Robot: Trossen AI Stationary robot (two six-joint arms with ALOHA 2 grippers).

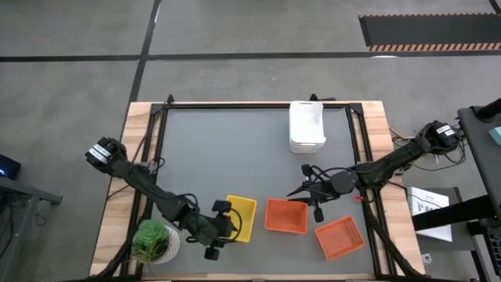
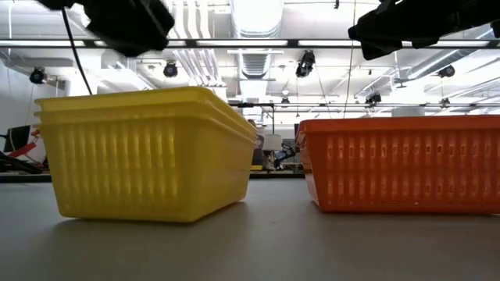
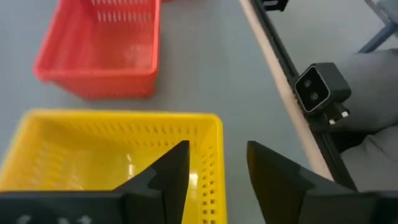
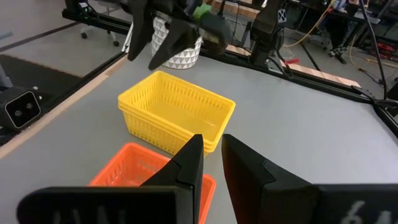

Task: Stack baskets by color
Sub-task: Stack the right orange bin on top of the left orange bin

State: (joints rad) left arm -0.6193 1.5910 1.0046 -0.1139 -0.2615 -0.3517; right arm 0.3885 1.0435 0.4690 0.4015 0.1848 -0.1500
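A stack of nested yellow baskets (image 1: pixel 243 213) (image 2: pixel 148 152) stands on its base near the table's front edge. My left gripper (image 3: pixel 217 163) (image 4: pixel 163 50) hovers just above the stack's rim on its near side. It is open, with one corner of the rim (image 3: pixel 211 124) showing below the gap between its fingers. An orange basket (image 1: pixel 286 216) (image 3: pixel 102 46) stands to the right of the stack, and a second orange basket (image 1: pixel 340 237) lies askew at the near right. My right gripper (image 1: pixel 301 190) (image 4: pixel 211 149) hangs above the first orange basket's far side, its fingers narrowly apart and holding nothing.
A stack of white baskets (image 1: pixel 307 125) stands at the far edge, right of centre. A green potted plant (image 1: pixel 155 241) sits at the near left corner, close to my left arm. A small camera (image 3: pixel 317 87) is fixed on the front rail. The middle of the grey table (image 1: pixel 227 157) is bare.
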